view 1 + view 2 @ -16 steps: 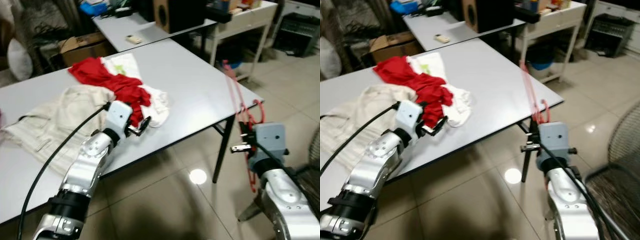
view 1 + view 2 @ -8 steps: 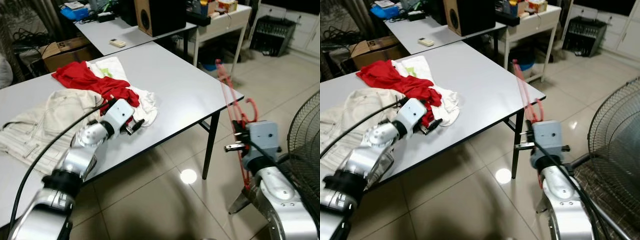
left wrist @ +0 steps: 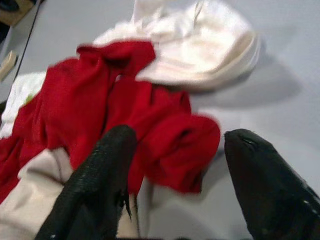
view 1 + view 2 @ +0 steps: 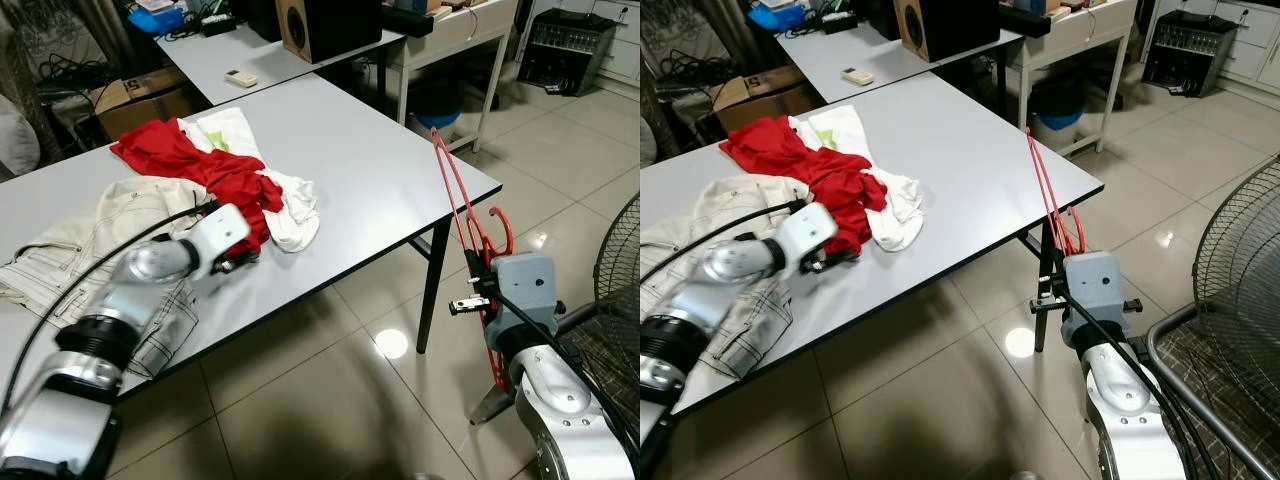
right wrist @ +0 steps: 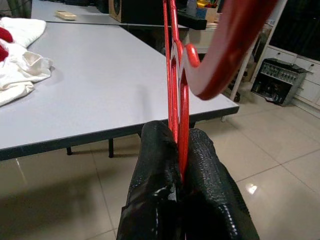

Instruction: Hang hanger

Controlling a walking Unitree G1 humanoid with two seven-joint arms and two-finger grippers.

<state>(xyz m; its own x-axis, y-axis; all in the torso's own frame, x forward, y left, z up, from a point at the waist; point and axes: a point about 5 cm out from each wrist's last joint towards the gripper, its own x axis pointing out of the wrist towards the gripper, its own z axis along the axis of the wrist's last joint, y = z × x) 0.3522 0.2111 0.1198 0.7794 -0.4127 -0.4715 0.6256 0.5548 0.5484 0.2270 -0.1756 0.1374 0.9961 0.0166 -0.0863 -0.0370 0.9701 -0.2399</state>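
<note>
Hanger (image 5: 175, 75), red and thin-wired, sits clamped in the right pincer (image 5: 179, 165), whose two black fingers are pressed together on its lower wire; the frame rises upright from the grip and its hook (image 4: 499, 228) curls over just beside the pincer. The right pincer holds it out past the corner of the tabletop (image 4: 390, 170), above the tiled floor (image 4: 330, 400), with the silver forearm reaching forward and slightly up from the robot's right side. A standing fan's wire guard (image 4: 1230, 260) is near that arm.

The left pincer (image 3: 175, 150) is spread wide, hovering over the red garment (image 4: 215, 170) on the tabletop, its fingers either side of a fold but not closed on it. The left arm stretches across a beige garment (image 4: 100, 230); a white cloth (image 4: 295, 205) lies against the red one.

I judge the step to be carrying: the hanger is gripped but no rail or hook to hang it on can be seen. The next move calls for finding such a place and keeping the hook free and facing it.
</note>
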